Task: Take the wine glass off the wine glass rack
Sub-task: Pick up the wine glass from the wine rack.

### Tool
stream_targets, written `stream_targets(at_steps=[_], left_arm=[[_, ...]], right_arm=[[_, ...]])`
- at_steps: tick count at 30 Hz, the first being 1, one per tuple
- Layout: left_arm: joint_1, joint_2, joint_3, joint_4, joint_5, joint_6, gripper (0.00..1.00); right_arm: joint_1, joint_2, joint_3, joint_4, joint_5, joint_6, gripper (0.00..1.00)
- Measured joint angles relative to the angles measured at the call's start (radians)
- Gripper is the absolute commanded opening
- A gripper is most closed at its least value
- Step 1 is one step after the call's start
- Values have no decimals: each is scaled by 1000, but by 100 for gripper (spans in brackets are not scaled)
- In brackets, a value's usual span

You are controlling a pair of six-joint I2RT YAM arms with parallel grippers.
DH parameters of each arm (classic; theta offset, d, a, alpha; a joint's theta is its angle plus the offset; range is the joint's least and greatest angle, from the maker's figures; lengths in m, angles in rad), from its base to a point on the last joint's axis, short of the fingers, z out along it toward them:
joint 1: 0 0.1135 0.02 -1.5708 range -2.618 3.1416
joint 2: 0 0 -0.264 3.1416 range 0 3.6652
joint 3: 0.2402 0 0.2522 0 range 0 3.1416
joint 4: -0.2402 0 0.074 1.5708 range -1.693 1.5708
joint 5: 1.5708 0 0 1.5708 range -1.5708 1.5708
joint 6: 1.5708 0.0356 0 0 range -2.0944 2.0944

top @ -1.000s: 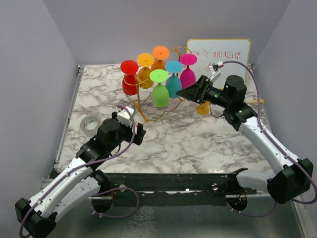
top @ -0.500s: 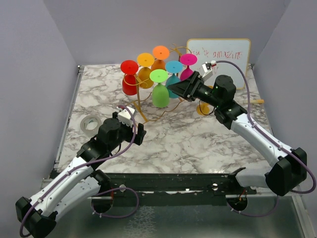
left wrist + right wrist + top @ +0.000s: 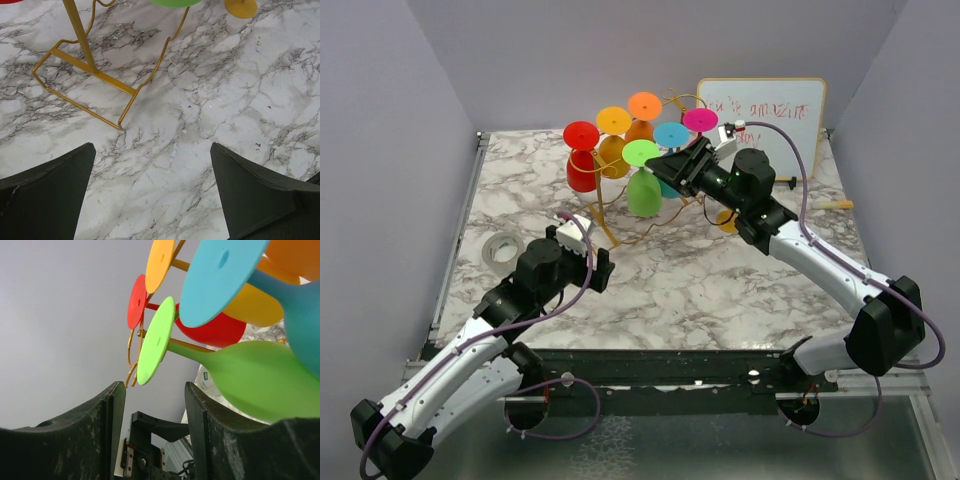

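Note:
The wine glass rack [image 3: 605, 222], a thin gold wire frame, stands at the back of the marble table with several coloured wine glasses hanging bowl-down. The green glass [image 3: 643, 190] hangs at the front and the blue glass [image 3: 671, 134] just behind it. My right gripper [image 3: 665, 168] is up against these two, open. In the right wrist view the green glass [image 3: 250, 375] lies to the right, its foot just beyond the gap of the right gripper [image 3: 155, 387]; nothing is between the fingers. My left gripper [image 3: 152, 150] hangs open over bare marble near the rack's base [image 3: 85, 75].
A white-board [image 3: 770, 115] leans at the back right. A roll of tape [image 3: 502, 250] lies at the left. A yellow glass [image 3: 728, 220] sits on the table under my right arm, its foot showing in the left wrist view [image 3: 241, 6].
My right arm has swung left from beside the white-board to the rack's green and blue glasses, and its jaws have narrowed somewhat. The left arm has not moved.

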Motion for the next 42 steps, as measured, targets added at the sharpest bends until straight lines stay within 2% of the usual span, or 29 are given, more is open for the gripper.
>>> stream_targets(at_steps=[5, 15, 24, 30, 42], left_arm=[[1, 8, 0, 0, 8, 0, 99], [5, 13, 0, 0, 20, 0, 99], [5, 13, 0, -1, 21, 0, 99], [5, 13, 0, -1, 21, 1, 99], [6, 13, 0, -1, 23, 1, 99]], right_arm=[[12, 1, 0, 20, 38, 25, 45], [12, 5, -7, 60, 122, 72, 43], [12, 58, -5, 90, 121, 119, 31], [12, 60, -11, 143, 121, 161, 30], [12, 60, -11, 154, 120, 184, 23]])
